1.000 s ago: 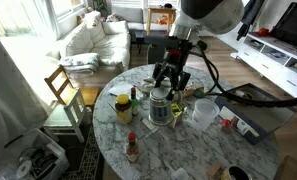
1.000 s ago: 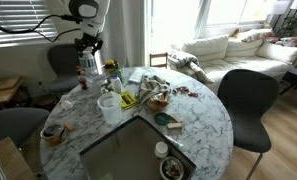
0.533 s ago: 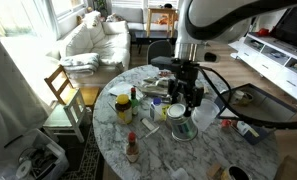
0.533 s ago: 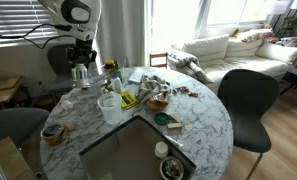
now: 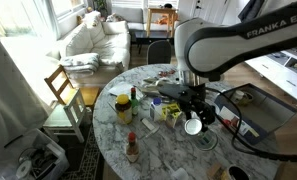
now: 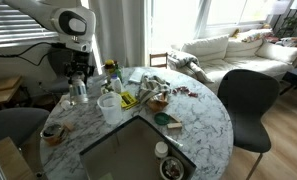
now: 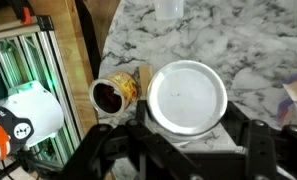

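Note:
My gripper point(image 5: 193, 119) is shut on a clear glass jar with a flat white lid point(image 5: 193, 127) and holds it just above the marble table point(image 5: 168, 150), near its edge. In the wrist view the round lid point(image 7: 188, 97) fills the middle, with the dark fingers point(image 7: 250, 135) on both sides of it. The jar point(image 6: 78, 92) hangs under the gripper point(image 6: 79, 84) at the table's side nearest a dark chair. A small open pot of dark red stuff point(image 7: 113, 95) stands close beside the jar.
A yellow jar point(image 5: 123, 108), sauce bottles point(image 5: 132, 148) and wrappers crowd the table's middle. A white cup point(image 6: 108, 104), a small bowl point(image 6: 54, 131) and an open dark grey box point(image 6: 138, 150) lie nearby. A clear cup point(image 7: 169, 8) stands further in. Chairs point(image 6: 250, 100) ring the table.
The arm has carried the jar from the cluttered middle of the table out toward its edge and lower. The grip on the jar has stayed the same.

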Tool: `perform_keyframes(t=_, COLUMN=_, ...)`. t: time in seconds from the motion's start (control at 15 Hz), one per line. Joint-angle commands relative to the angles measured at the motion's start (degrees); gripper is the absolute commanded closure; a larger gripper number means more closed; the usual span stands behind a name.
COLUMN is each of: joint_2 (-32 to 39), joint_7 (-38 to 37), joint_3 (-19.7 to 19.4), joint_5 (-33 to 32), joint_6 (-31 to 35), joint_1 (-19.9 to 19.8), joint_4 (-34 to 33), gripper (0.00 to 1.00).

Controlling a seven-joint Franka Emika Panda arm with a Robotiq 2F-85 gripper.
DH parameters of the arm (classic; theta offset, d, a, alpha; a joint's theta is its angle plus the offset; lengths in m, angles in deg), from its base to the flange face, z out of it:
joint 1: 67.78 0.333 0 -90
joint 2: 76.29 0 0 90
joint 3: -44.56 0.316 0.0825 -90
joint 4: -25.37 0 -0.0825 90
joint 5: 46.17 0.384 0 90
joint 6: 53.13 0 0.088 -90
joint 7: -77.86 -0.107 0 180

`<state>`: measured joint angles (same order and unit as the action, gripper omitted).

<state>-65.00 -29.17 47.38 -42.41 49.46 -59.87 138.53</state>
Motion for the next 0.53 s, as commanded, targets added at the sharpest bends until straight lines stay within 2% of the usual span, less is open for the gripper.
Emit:
perform_keyframes(t=0.0, joint_2=1.33, joint_7=0.71, joint_3=0.08, joint_5=-9.08, joint_6=3.71, joint_1=1.33, joint_4=2.58, gripper=0.50)
perform_keyframes(t=0.2, joint_2=3.54, joint_7=-0.06, joint_3=0.00, joint_5=-12.49, joint_6=8.70, joint_1=1.73, joint_4=3.79, gripper=0.50)
perform_keyframes(t=0.47, joint_2=6.00, joint_7=1.65, joint_3=0.25, joint_5=-11.14, joint_6=15.36, joint_1=1.90, joint_4=4.01, gripper=0.50)
